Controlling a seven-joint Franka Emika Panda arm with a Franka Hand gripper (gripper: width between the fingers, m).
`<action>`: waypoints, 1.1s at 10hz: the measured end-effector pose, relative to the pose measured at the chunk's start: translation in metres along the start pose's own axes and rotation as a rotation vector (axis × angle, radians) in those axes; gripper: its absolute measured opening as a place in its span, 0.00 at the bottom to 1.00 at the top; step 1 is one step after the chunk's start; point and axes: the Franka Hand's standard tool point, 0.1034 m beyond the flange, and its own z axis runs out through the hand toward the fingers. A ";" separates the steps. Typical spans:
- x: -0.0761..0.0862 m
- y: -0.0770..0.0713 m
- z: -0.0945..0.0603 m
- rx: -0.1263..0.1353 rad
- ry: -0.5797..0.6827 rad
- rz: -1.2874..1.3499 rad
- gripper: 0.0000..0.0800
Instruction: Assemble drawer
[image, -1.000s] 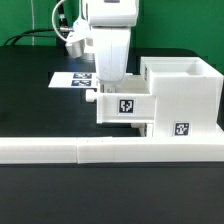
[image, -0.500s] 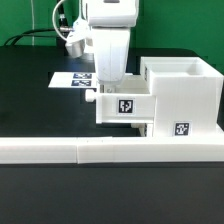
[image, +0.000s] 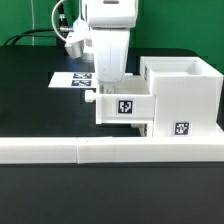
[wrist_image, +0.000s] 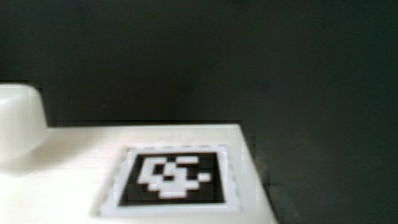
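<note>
White plastic tray sits partway into the casing on the exterior view's right, and my gripper hangs over it, probably to push; jaw state hidden

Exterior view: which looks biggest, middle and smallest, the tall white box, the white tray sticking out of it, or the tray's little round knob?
1. The tall white plastic casing looks largest.
2. The shallow white tray half pushed into it looks clearly smaller.
3. The small white knob on the tray's front looks smallest by far.
</note>
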 end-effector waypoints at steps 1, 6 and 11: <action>0.000 0.000 0.000 0.000 0.000 0.000 0.05; -0.001 0.000 0.000 0.007 -0.001 0.001 0.05; 0.000 0.001 -0.001 0.003 -0.016 -0.050 0.05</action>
